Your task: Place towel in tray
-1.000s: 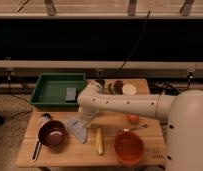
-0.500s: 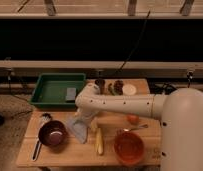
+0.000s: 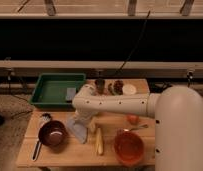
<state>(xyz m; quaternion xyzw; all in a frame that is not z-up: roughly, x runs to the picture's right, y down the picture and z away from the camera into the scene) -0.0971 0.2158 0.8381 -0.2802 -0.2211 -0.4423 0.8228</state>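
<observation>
The towel (image 3: 77,129) is a pale blue-grey cloth lying crumpled on the wooden table (image 3: 110,117), left of centre. The green tray (image 3: 51,90) stands at the table's back left, behind the towel, and a small grey object (image 3: 71,93) sits at its right side. My white arm reaches in from the right. My gripper (image 3: 82,119) points down at the towel's upper edge, right over it. The arm's wrist hides where the gripper meets the cloth.
A dark red bowl (image 3: 52,134) with a ladle (image 3: 39,147) sits left of the towel. A yellow banana (image 3: 99,142) and an orange bowl (image 3: 129,147) are at the front. A small red fruit (image 3: 132,119), a dark cup (image 3: 100,86) and a white dish (image 3: 129,89) stand further back.
My arm's elbow and wrist have shifted slightly left and down toward the towel. The towel has stayed in about the same place.
</observation>
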